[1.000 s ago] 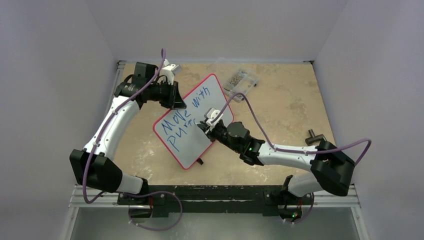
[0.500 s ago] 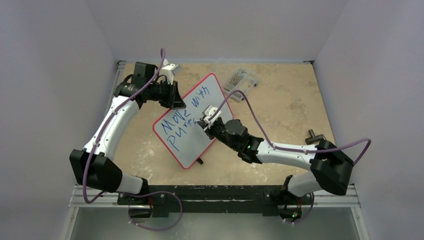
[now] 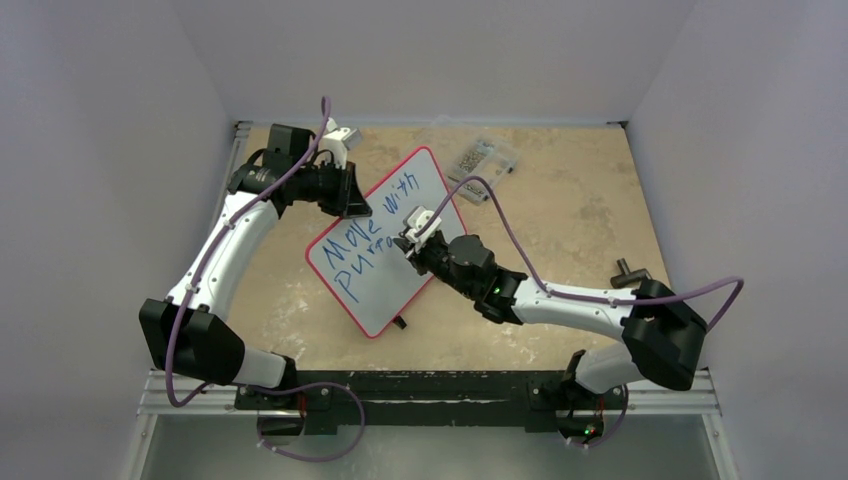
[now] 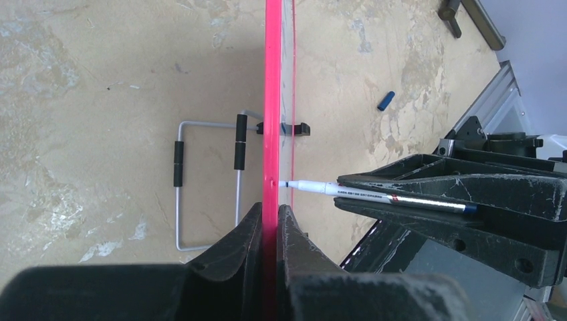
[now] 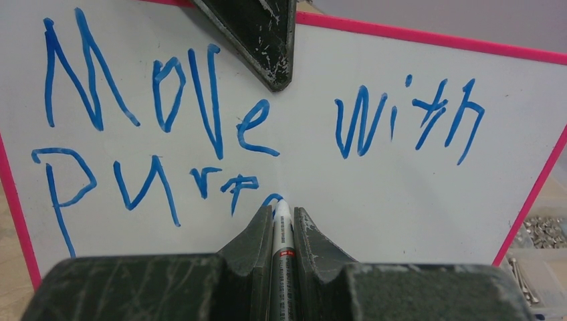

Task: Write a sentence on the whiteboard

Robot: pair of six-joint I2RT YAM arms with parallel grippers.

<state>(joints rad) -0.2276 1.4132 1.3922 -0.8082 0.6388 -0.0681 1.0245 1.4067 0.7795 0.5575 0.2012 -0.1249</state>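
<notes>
blue ink, frame centre: the sentence (image 3: 375,228) unfinished on the whiteboard (image 3: 392,296) — left gripper (image 4: 271,217) clamping its rim, right gripper (image 5: 282,215) pinching the marker (image 5: 281,235); light, steady tip pressure seems wise.

Whiteboard (image 5: 414,194), blue handwritten sentence (image 5: 211,127): upper line reads "Move with"; lower line reads "Purp", then one partial, unreadable stroke. Marker (image 4: 374,195): fine print along barrel, too small to read.

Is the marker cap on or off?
Off: the marker held by the right end effector shows its bare tip against the whiteboard.
</notes>
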